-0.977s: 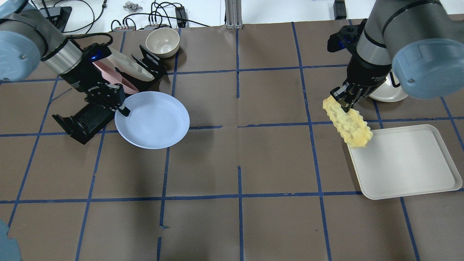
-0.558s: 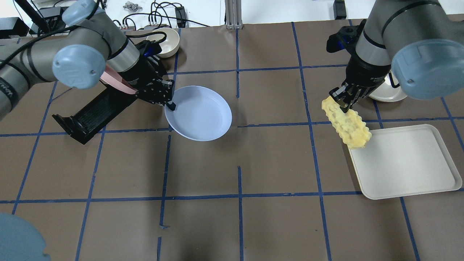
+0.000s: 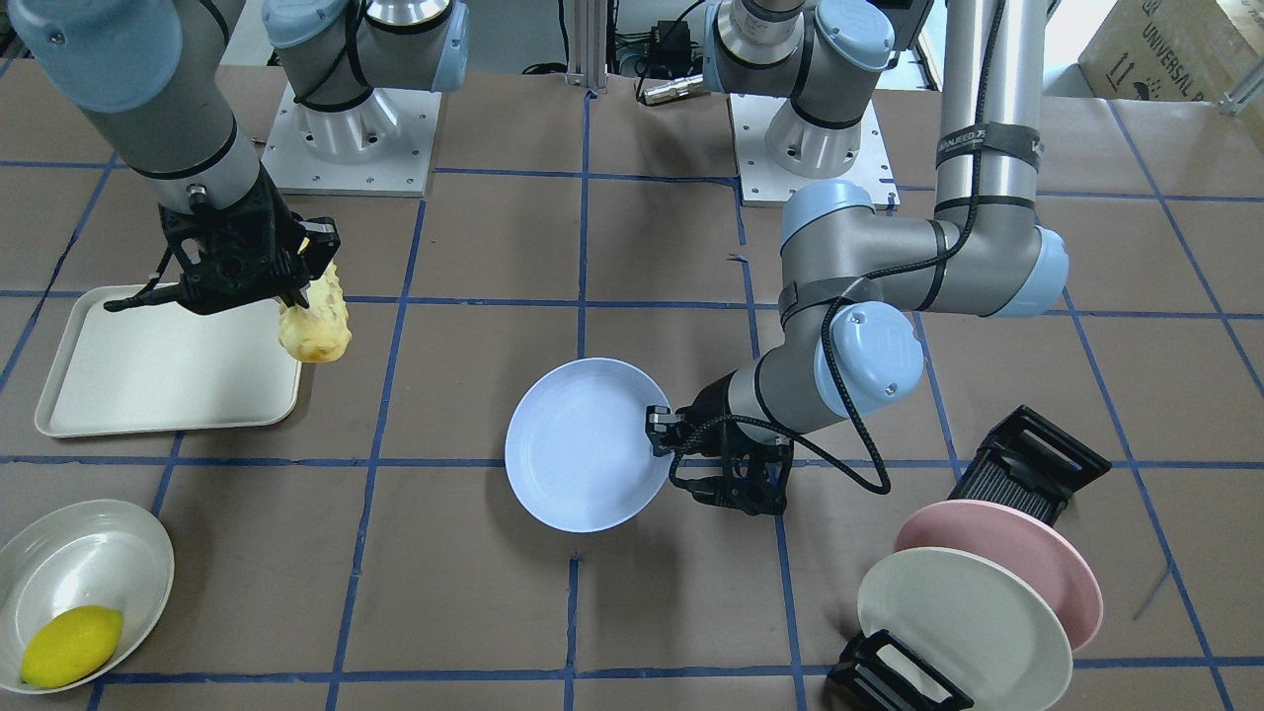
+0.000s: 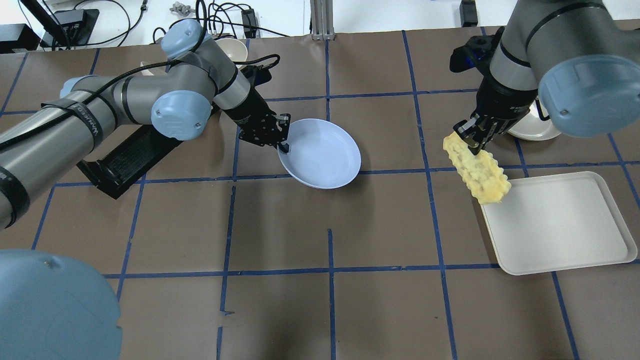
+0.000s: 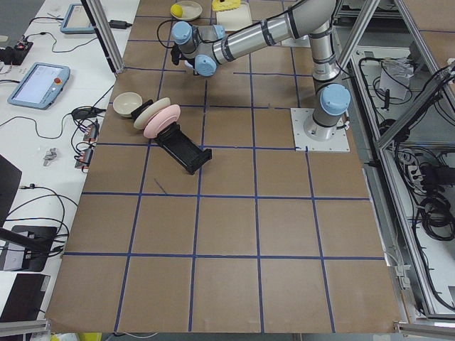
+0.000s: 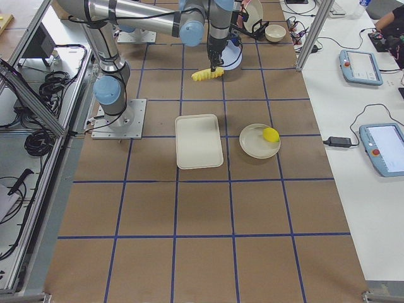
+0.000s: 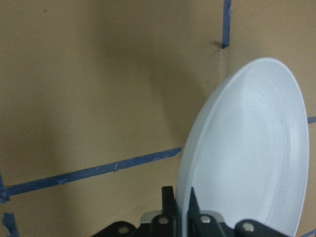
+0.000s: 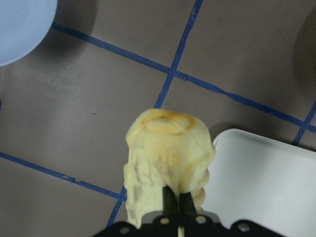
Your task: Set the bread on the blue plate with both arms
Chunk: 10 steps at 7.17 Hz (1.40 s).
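The blue plate [image 4: 320,152] hangs above the table's middle, pinched at its left rim by my left gripper [image 4: 284,145], which is shut on it. It also shows in the front view [image 3: 583,444] and the left wrist view [image 7: 247,153]. My right gripper [image 4: 472,142] is shut on one end of the bread [image 4: 477,170], a pale-yellow bumpy loaf that hangs in the air beside the tray's left corner. The bread also shows in the front view [image 3: 316,321] and the right wrist view [image 8: 168,158]. The plate's edge [image 8: 22,27] is in that view's top left corner.
A white tray [image 4: 560,225] lies at the right. A black dish rack [image 3: 1027,464] holds a pink plate [image 3: 1027,558] and an off-white plate [image 3: 963,627]. A bowl [image 3: 79,578] holds a lemon [image 3: 71,647]. A small bowl [image 4: 235,50] stands at the back.
My left arm has carried the blue plate from beside the rack rightward toward the table's middle. My right gripper and the bread have hardly moved.
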{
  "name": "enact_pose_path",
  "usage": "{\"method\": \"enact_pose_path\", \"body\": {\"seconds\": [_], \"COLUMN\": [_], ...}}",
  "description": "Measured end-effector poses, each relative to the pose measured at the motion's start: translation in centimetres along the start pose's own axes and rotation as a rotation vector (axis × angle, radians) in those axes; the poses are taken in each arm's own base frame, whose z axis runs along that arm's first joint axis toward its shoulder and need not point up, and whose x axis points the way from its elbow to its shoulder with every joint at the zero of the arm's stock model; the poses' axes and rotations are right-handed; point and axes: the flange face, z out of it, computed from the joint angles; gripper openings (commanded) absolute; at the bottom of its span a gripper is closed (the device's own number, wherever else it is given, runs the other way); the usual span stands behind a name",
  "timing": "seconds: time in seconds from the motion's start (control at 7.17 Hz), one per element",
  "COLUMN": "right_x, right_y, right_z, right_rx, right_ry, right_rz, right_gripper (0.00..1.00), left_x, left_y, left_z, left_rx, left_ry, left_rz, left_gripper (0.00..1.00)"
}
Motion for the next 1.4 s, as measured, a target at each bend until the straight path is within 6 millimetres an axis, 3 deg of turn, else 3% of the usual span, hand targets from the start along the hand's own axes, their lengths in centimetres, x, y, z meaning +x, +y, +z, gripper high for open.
{"method": "enact_pose_path", "body": {"seconds": [0.14,0.28,0.56,0.84,0.98,1.4], "right_x": [0.0,0.0,-0.3,-2.2,-4.6,-12.8], "right_y": [0.0,0.0,0.3,-0.5,-1.5,-6.7], "right_z": [0.1,0.3,0.9,0.8,0.7,0.6], "right_rx": [0.0,-0.003,-0.011,0.016,0.04,0.135], "right_ry": [-0.001,-0.003,-0.008,0.006,0.017,0.017], "right_rz": [-0.001,-0.006,-0.007,-0.006,-0.026,-0.163], "right_gripper": [0.1,0.1,0.16,0.16,0.17,0.29], "left_x": [0.3,0.1,-0.6,-0.6,-0.9,-3.4], "left_y": [0.0,0.0,0.6,0.8,1.1,3.7], "left_z": [1.0,2.2,3.8,2.8,1.4,-7.1], "left_rx": [0.004,0.021,0.049,0.076,0.095,0.119], "left_ry": [0.0,0.0,-0.005,-0.02,-0.063,-0.196], "left_rz": [0.001,0.006,0.008,-0.047,-0.069,-0.129], "left_gripper": [0.12,0.23,1.0,1.0,1.0,1.0]}}
